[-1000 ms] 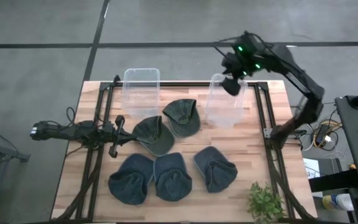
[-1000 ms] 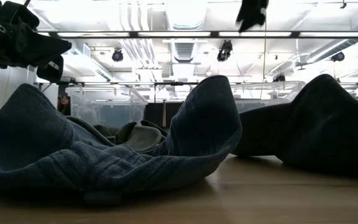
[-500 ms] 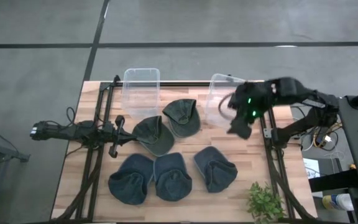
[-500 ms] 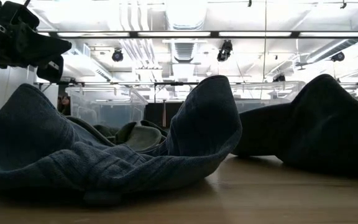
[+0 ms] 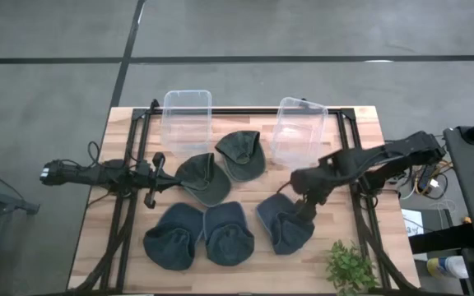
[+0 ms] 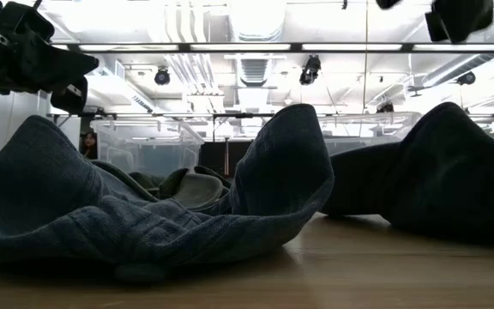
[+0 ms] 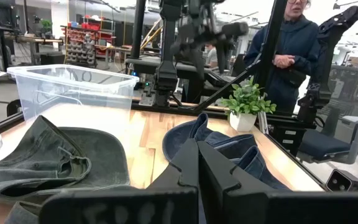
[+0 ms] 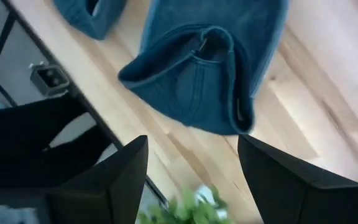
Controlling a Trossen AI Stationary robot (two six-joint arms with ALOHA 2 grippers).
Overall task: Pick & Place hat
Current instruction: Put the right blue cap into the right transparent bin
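Note:
Five hats lie on the wooden table. Two olive hats [image 5: 197, 178] [image 5: 241, 154] sit in the middle; three blue ones [image 5: 174, 235] [image 5: 227, 233] [image 5: 285, 222] line the near side. My right gripper [image 5: 306, 209] [image 8: 191, 180] hangs open above the rightmost blue hat [image 8: 204, 68], whose inside faces up, without touching it. It also shows high up in the low view [image 6: 457, 17]. My left gripper [image 5: 155, 178] [image 7: 197, 168] is shut and held above the table's left, just beside the left olive hat [image 7: 48, 162].
Two clear plastic bins [image 5: 187, 121] [image 5: 299, 130] stand along the far side. A small potted plant [image 5: 350, 267] sits at the near right corner. A black frame rail [image 5: 360, 205] runs along the right side. A person [image 7: 291, 50] stands beyond the table's near edge.
My right arm has swung from high above the right bin toward the near edge and come down, so its gripper now hangs over the rightmost blue hat. The hats and the left arm have stayed put.

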